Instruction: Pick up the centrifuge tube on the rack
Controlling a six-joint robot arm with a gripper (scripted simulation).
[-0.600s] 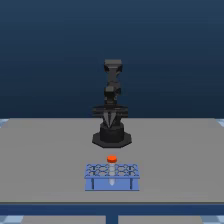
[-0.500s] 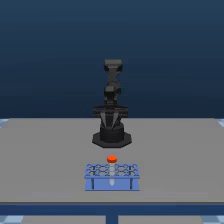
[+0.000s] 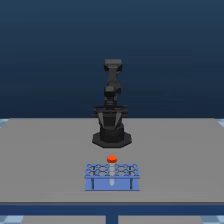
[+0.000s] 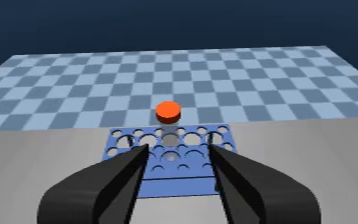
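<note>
Standing upright in the far row of the low light-blue rectangular grid rack [image 3: 112, 176] on the grey counter [image 3: 45, 155]: the slim pale translucent centrifuge tube with round orange-red cap [image 4: 167, 111]; no visible shift in tube or rack against the earlier exterior pictures; black arm [image 3: 112, 107] upright as before, only marginally moved if at all; black two-fingered claw [image 4: 177, 148] apart, empty, short of the tube and roughly lined up with it. Judged: approach barely begun; descent and closing on the cap remain.
</note>
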